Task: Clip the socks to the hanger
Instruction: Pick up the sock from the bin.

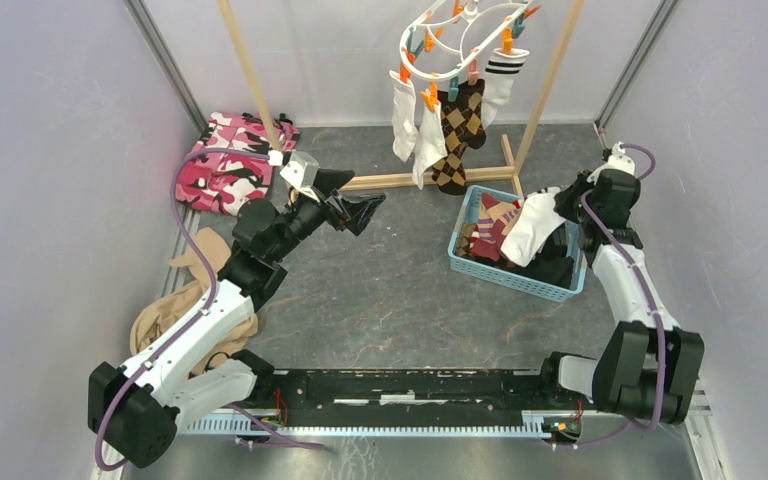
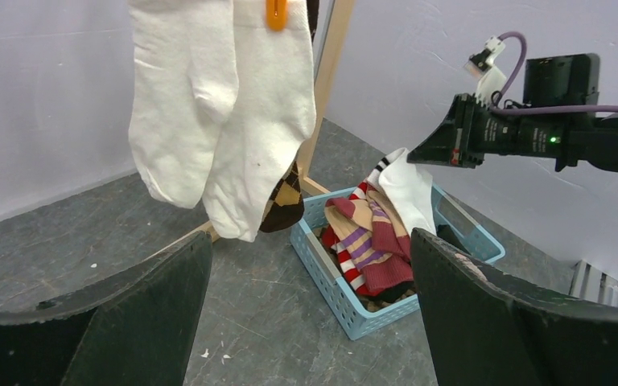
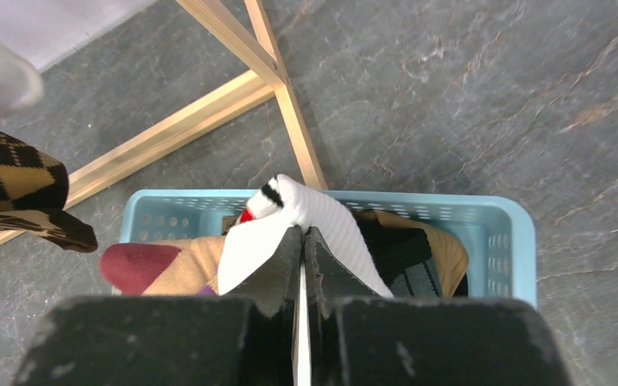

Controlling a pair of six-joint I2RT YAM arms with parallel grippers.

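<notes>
Here, the left claw (image 1: 355,203) hangs wide open and empty above the table (image 1: 390,300); farther back, the hanger (image 1: 465,35) holds several socks (image 1: 430,130); the right claw (image 3: 302,241) pinches a white sock (image 3: 322,213) over the blue basket (image 1: 510,275).

Both arms are the same build: the left arm (image 1: 200,330) at lower left of the top view and the right arm (image 1: 632,285) at lower right have white shell links between chunky black joint housings. Each has a lavender cable (image 1: 182,190) looped along the outside, and both sit on a shared black base rail (image 1: 410,385) with a ribbed silver strip along the bottom edge. The left end effector (image 1: 363,192) and right end effector (image 3: 302,233) have matte black, scuffed wedge fingers. The right wrist block, upper right of the left wrist view, is black with a green LED (image 2: 549,139) and a white plug (image 2: 487,56).
</notes>
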